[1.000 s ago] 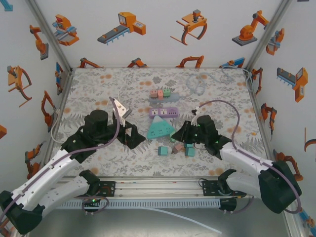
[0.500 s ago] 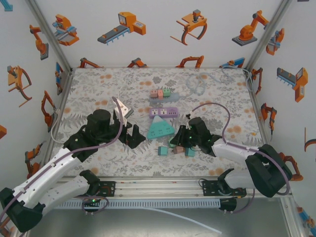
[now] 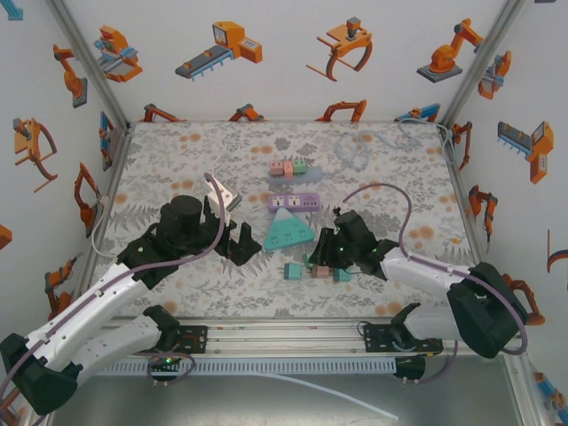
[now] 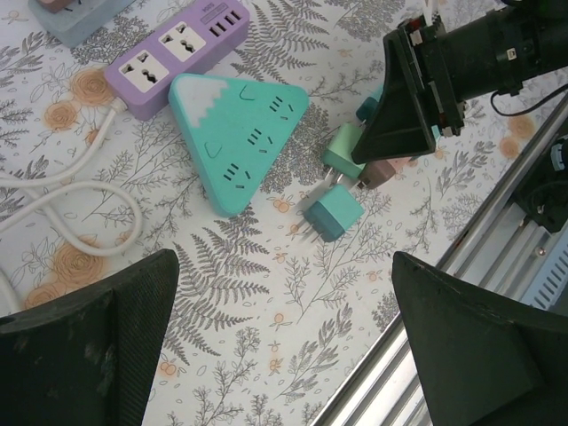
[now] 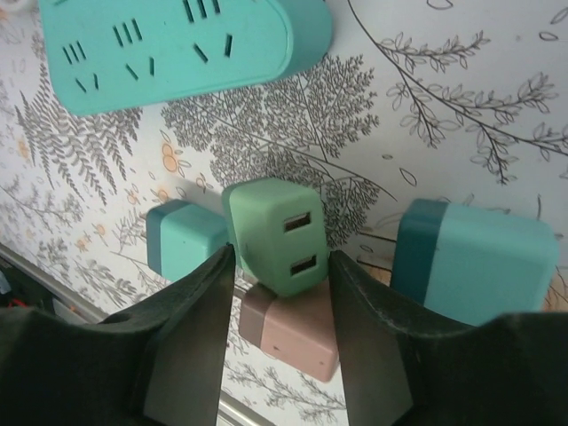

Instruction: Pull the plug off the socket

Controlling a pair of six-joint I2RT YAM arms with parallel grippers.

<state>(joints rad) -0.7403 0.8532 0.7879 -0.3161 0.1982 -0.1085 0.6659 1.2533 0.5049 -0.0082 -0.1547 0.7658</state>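
Right wrist view is giving me the clearest read: the right gripper [image 5: 282, 266] is straddling the green plug [image 5: 275, 235], one finger [image 5: 191, 328] close against each flank. I cannot tell whether the jaws are still pinching it or are already slack.

The plug is lying clear of the triangular teal socket [image 5: 177, 44], whose slots are all showing empty, and it is leaning on a pink plug [image 5: 288, 342]. So I am judging the pull itself as done and the release as the step in hand. Next I am wanting the jaws spread wider, then a straight lift away so the plug is not dragged along.

Crowding is the worry. One teal plug [image 5: 182, 240] is sitting just beside the near finger and a bigger teal plug [image 5: 475, 262] is flanking the other, so any sideways swing is risking a knock.

The left gripper [image 4: 284, 257] is hovering wide open with nothing between its jaws, well apart from the pile. A purple power strip [image 4: 173, 44] and a white cable [image 4: 89, 191] are lying beyond the socket.
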